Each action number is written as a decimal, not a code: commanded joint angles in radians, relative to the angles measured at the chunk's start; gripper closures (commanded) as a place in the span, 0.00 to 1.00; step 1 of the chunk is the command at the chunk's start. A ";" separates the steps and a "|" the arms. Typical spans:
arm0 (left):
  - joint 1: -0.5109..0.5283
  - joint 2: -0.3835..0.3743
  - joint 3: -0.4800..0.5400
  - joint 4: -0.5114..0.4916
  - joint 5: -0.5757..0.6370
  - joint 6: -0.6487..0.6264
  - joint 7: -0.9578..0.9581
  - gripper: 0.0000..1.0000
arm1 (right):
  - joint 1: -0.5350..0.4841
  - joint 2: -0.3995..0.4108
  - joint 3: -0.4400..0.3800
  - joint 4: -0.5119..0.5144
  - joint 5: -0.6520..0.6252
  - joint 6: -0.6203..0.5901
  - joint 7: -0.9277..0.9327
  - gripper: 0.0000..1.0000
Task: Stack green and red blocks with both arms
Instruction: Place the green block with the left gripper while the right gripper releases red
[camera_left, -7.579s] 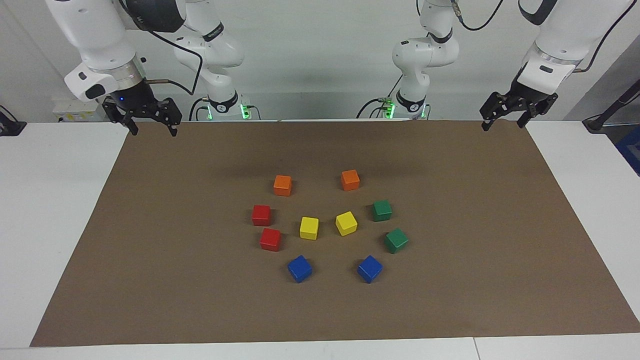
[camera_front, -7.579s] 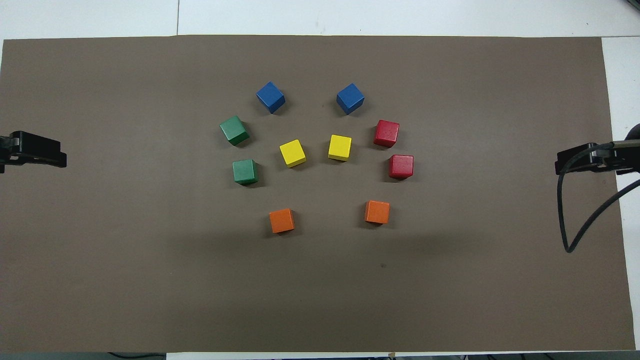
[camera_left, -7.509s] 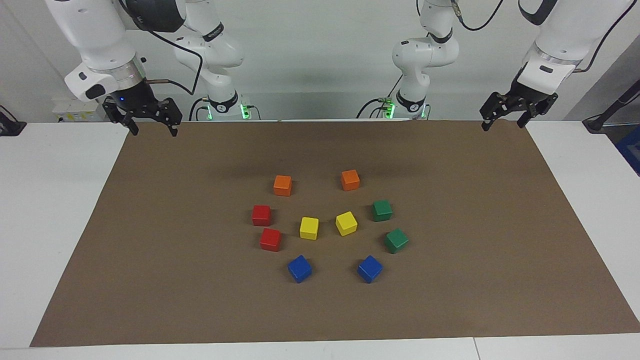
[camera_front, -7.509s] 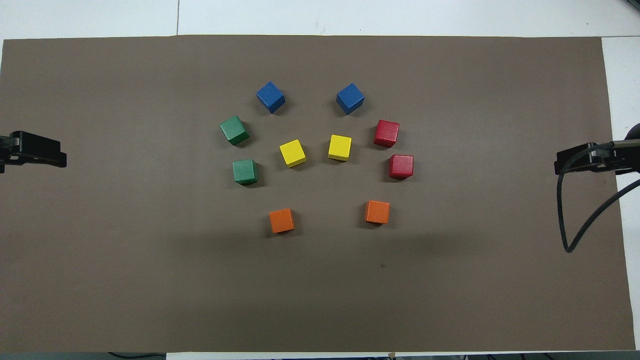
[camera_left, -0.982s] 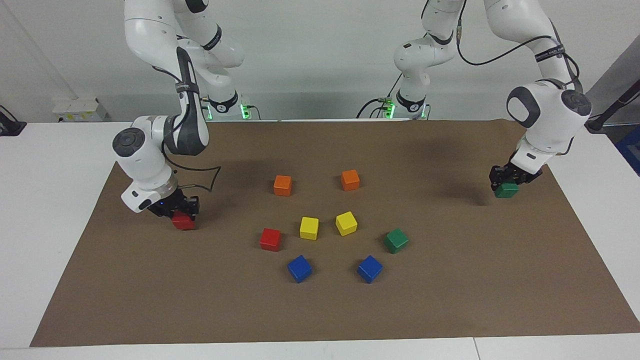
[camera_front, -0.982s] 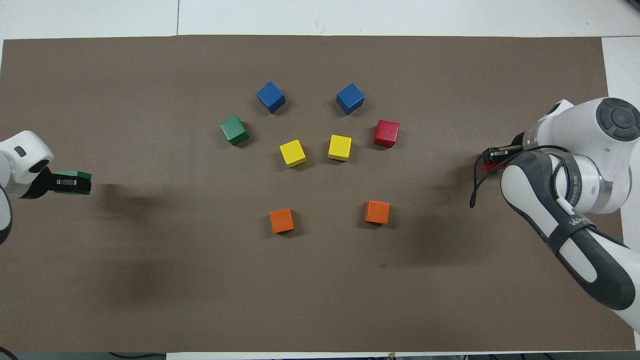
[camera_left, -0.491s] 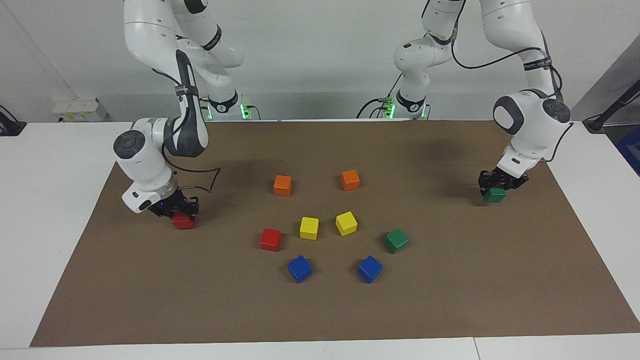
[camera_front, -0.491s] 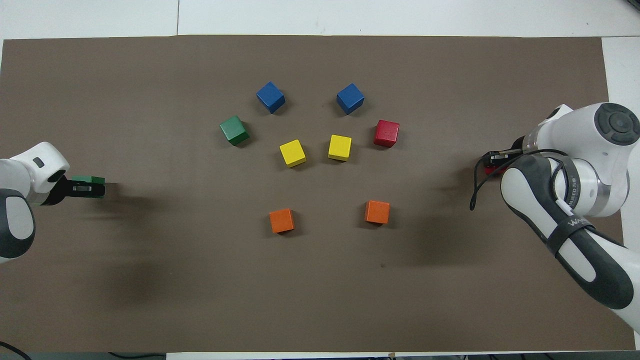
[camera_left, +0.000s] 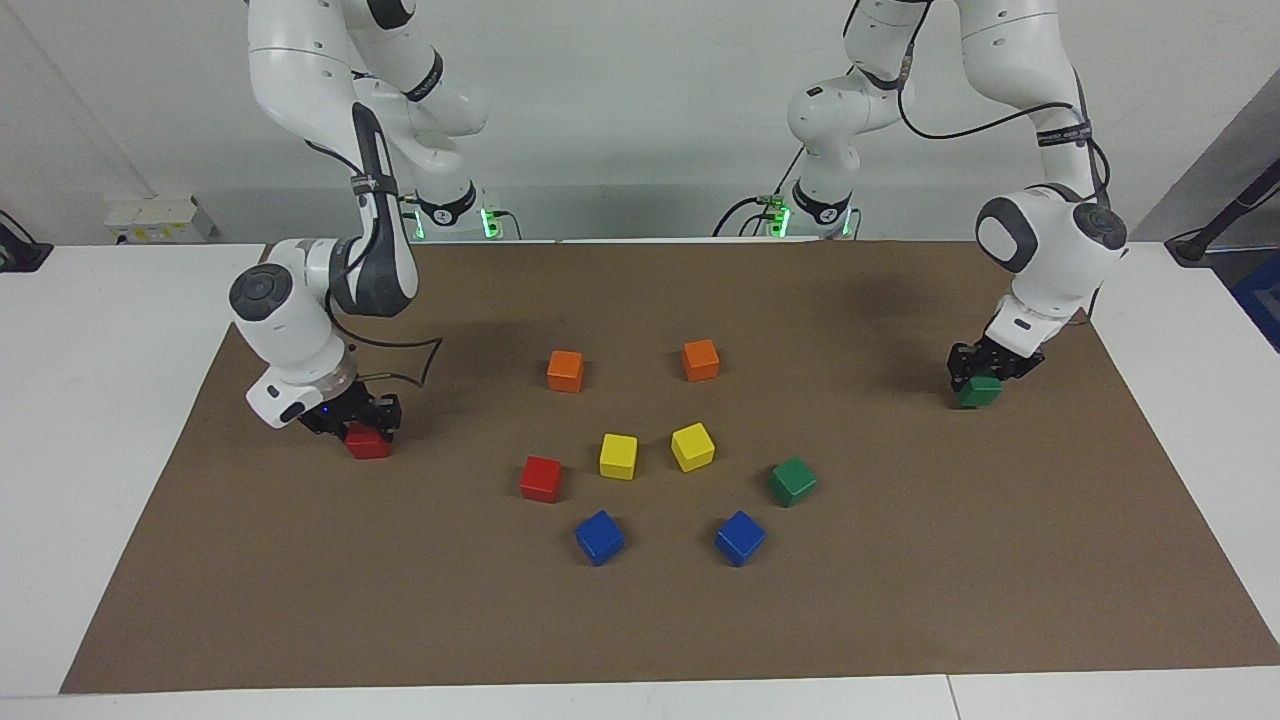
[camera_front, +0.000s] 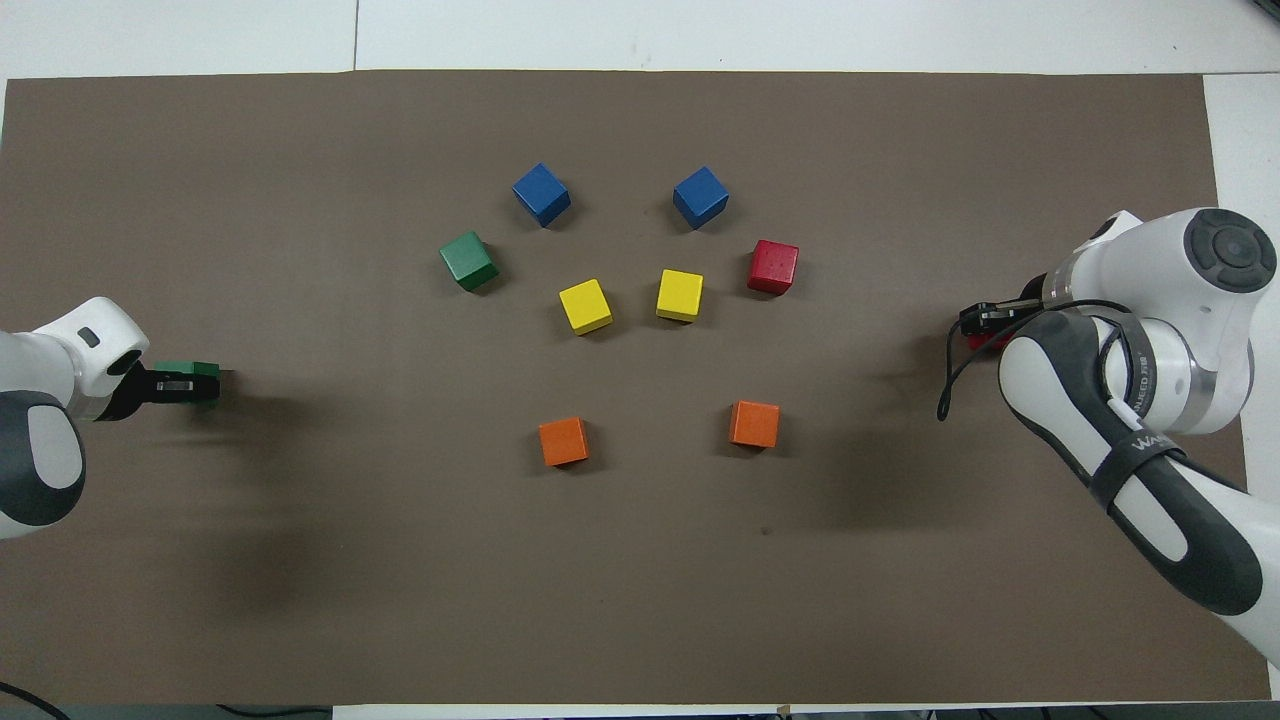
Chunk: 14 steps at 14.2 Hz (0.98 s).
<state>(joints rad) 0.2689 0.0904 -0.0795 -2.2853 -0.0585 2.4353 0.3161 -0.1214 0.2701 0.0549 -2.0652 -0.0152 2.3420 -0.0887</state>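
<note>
My right gripper (camera_left: 366, 424) is opening to release a red block (camera_left: 368, 442) set down on the brown mat, toward the right arm's end; only a sliver of this block shows in the overhead view (camera_front: 974, 340). My left gripper (camera_left: 984, 374) is shut on a green block (camera_left: 978, 392), low over the mat toward the left arm's end; the block also shows in the overhead view (camera_front: 190, 382). A second red block (camera_left: 541, 478) and a second green block (camera_left: 793, 481) rest loose in the middle cluster.
In the middle of the brown mat (camera_left: 640, 620) sit two yellow cubes (camera_left: 618, 456) (camera_left: 692, 446), two blue cubes (camera_left: 599, 537) (camera_left: 739, 537) farther from the robots, and two orange cubes (camera_left: 565, 370) (camera_left: 700, 360) nearer to them.
Each gripper has taken one block out of the cluster and carried it to its own end. In the last second the left gripper lowered the green block and shifted inward; the right barely moved.
</note>
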 joint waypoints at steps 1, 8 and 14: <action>0.001 -0.004 -0.002 -0.029 -0.015 0.033 -0.028 1.00 | -0.018 -0.005 0.013 0.006 0.011 0.005 -0.028 0.00; -0.002 -0.004 -0.002 -0.034 -0.015 0.033 -0.023 1.00 | 0.012 -0.026 0.017 0.377 -0.005 -0.468 0.044 0.00; 0.001 -0.006 -0.002 -0.042 -0.015 0.033 -0.022 0.30 | 0.241 0.136 0.016 0.727 -0.040 -0.577 0.354 0.00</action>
<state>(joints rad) 0.2687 0.0916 -0.0811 -2.3071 -0.0590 2.4401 0.2919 0.0577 0.3141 0.0697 -1.4561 -0.0305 1.7797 0.1885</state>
